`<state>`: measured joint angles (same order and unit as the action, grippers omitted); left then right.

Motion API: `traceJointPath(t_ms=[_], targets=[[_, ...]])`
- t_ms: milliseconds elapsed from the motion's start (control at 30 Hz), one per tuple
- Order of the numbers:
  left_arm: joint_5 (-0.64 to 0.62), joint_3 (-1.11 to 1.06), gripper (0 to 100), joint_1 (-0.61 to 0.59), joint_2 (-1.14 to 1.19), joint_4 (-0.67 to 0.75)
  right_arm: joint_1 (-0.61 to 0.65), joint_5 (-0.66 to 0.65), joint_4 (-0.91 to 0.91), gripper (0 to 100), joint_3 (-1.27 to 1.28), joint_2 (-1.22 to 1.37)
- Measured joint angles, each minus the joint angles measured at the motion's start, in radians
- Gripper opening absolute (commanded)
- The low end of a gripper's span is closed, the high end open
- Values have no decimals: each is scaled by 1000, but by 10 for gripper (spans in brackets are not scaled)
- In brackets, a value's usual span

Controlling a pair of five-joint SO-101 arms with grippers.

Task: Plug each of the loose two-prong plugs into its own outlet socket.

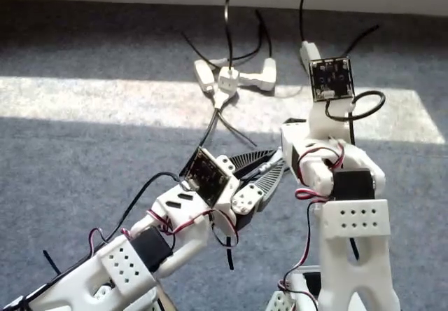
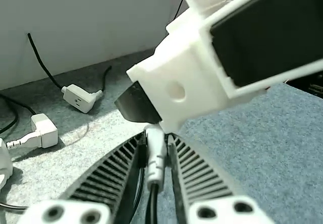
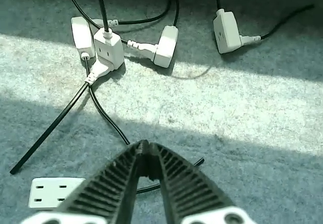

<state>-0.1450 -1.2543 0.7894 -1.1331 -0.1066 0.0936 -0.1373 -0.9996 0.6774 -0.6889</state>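
Grey carpet covers the bench (image 1: 84, 150), with a sunlit band across its far part. Left end effector (image 2: 156, 139) is clamped on a white plug (image 2: 155, 163) with a black cord, close against the right arm's body. Right end effector (image 3: 148, 153) is closed and empty above the carpet; a cluster of outlet sockets (image 3: 108, 50) and a lone outlet socket (image 3: 225, 30) lie beyond it.

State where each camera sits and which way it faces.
High view: fixed above, behind the arms, looking down on grey carpet; white left arm and right arm show.
Left wrist view: on the left arm, looking along the black ribbed left pincer, shut on a white plug, toward the right arm.
Right wrist view: on the right arm, looking down past the right pincer at carpet.
High and right wrist views share the white outlet cluster.
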Motion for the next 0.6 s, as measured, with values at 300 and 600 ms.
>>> traceJointPath(t_ms=[300,600], targets=[[3,209,7,-37,414,5,-153,163,-11,7,-74,-166],[20,351,7,-106,546,-133,-328,178,-11,7,-8,-198]])
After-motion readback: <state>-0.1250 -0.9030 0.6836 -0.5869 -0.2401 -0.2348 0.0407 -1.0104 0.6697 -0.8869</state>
